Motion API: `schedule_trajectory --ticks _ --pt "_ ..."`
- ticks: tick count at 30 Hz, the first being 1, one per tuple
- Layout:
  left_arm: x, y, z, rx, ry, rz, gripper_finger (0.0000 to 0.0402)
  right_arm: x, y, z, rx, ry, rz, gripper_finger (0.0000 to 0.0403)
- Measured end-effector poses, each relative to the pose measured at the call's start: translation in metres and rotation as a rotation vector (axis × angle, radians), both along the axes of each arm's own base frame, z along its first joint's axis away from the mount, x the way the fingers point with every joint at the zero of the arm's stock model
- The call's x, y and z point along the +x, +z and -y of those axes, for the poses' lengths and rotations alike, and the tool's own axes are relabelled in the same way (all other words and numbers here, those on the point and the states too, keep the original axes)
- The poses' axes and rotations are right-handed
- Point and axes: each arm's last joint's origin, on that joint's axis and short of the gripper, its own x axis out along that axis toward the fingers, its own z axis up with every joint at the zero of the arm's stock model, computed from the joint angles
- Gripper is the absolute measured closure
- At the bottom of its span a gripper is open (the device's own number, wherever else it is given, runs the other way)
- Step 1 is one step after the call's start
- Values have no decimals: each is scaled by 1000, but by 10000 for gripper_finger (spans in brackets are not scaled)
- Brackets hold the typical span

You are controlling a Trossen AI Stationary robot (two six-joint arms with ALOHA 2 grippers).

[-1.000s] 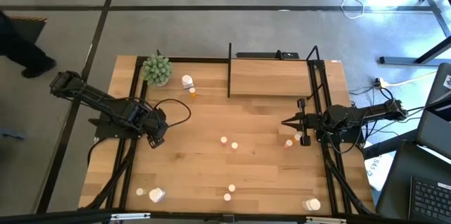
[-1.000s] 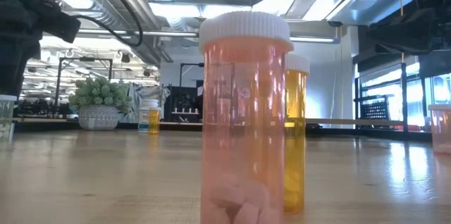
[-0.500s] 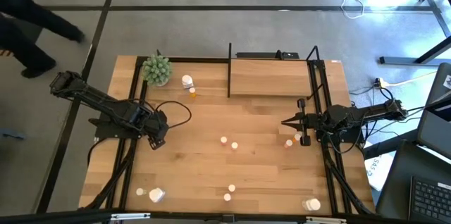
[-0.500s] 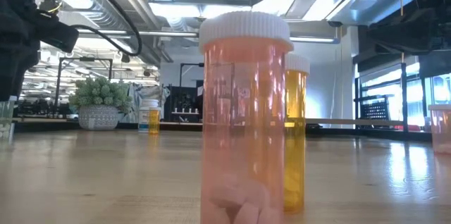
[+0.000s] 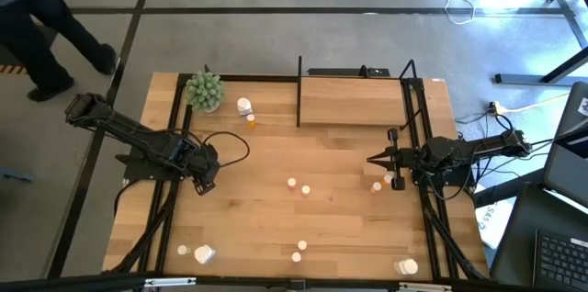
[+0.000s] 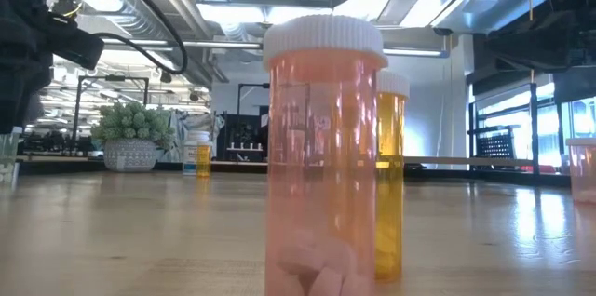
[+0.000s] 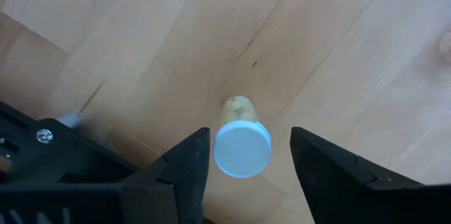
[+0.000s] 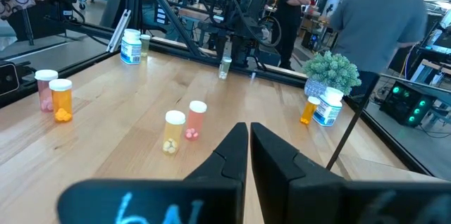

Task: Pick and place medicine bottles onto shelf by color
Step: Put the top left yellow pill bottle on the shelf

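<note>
Pills pale in pink bottle (image 6: 323, 156) — left pincer (image 7: 244, 155) wide astride white-capped bottle (image 7: 242, 144), right pincer (image 8: 249, 148) closed, empty.

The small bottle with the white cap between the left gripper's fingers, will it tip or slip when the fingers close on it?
The bottle stands upright, tall for its narrow base, so an off-centre touch would probably tip it. Its round, smooth-looking wall may slip or turn between the left gripper's open fingers. It holds pale pills but is small, so likely light.

Black jointed arms, looping cables
</note>
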Motion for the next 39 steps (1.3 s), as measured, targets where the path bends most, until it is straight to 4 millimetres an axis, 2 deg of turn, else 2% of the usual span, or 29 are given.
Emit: schedule_trajectory --ticks 15,35,39 --pt "0 0 0 16 4 3 289 0 0 0 0 0 0 380" --pt "1 0 0 14 6 17 292 0 0 0 0 0 0 380" --pt "4 6 1 -2 3 35 292 0 0 0 0 0 0 380"
